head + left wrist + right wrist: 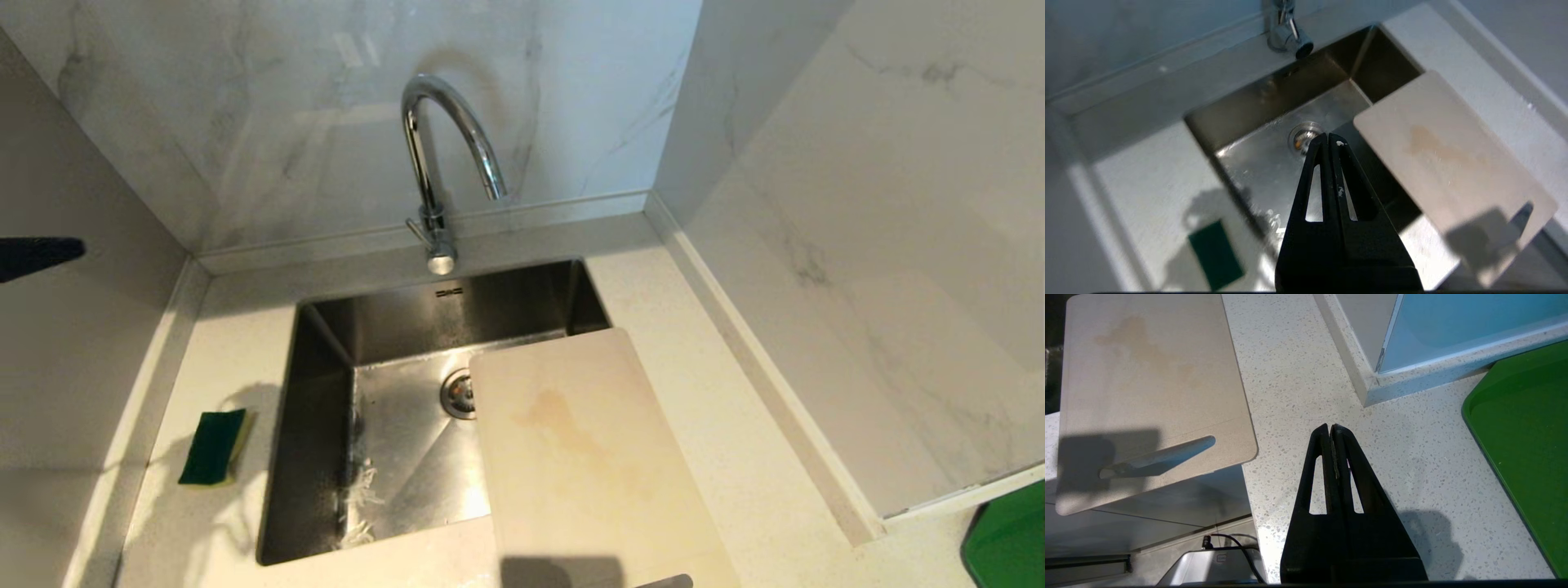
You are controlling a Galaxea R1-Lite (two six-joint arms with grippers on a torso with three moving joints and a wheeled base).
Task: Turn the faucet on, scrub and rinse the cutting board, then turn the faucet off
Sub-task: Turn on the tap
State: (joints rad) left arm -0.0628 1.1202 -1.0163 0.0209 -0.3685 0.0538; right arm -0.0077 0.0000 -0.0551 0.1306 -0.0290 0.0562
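The smooth cream cutting board (588,457), faintly stained, is laid across the steel sink's (326,367) right rim on the speckled table (1298,375). The left gripper (1328,139), jaws clenched and empty, is held apparently above the basin, left of the board. The right gripper (1329,429), likewise clenched, is beside the board's slotted end. Farthest back, the arched chrome faucet (433,163) is seen.

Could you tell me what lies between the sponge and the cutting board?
Only the sink basin with its drain, between sponge and cutting board, in the head view.
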